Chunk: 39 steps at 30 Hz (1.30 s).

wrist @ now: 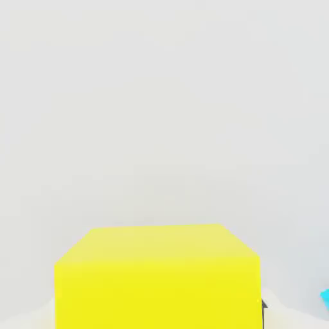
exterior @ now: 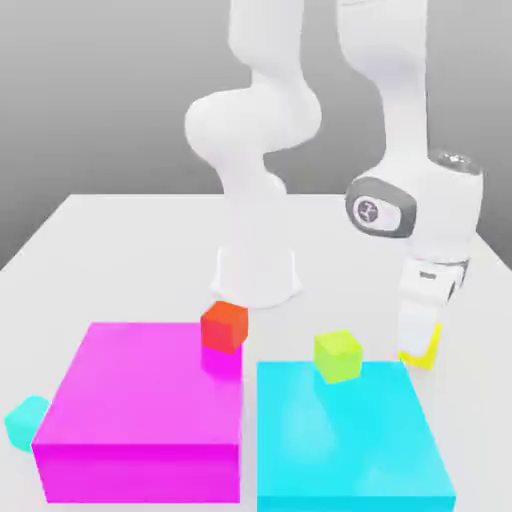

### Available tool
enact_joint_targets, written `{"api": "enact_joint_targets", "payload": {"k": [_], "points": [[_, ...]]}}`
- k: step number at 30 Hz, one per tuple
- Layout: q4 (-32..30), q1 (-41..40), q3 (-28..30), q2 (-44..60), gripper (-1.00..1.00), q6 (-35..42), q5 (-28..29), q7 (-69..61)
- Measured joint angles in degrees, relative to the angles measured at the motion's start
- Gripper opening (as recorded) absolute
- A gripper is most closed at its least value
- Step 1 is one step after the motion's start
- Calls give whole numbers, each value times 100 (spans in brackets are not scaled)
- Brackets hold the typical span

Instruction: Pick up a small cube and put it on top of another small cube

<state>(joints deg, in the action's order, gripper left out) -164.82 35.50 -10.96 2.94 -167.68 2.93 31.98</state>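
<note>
The small yellow cube [exterior: 431, 351] sits low by the table at the exterior view's right, just behind the far right corner of the cyan block. My gripper [exterior: 419, 348] points straight down over it, its white fingers [exterior: 414, 322] closed against the cube's sides and hiding most of it. The hand view has the same yellow cube [wrist: 157, 276] very close, with its top face and one side showing. The small teal cube [exterior: 25, 420] rests on the table at the exterior view's far left, beside the magenta block.
A large flat cyan block [exterior: 345, 440] lies in front of the gripper, a lime-green small cube [exterior: 338, 355] at its far edge. A large magenta block [exterior: 140, 410] has a red-orange small cube [exterior: 224, 326] at its far corner. The arm's white base [exterior: 256, 275] stands behind.
</note>
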Motion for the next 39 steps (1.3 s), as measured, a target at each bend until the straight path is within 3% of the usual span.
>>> {"api": "enact_joint_targets", "payload": {"k": [3,9,16,28,35,39], "points": [[95,164,83,-351,-100,496,-202,-21],[645,214,1137,-245,-100,1035,-30,865],[1526,-1420,2191,51,-100,1743,127,2160],[2914,-3015,3699,571,-100,2855,284,4174],[2519,-3874,4167,524,-100,2211,-787,3773],[2429,-4282,3919,1075,-100,1574,-1671,3187]]}}
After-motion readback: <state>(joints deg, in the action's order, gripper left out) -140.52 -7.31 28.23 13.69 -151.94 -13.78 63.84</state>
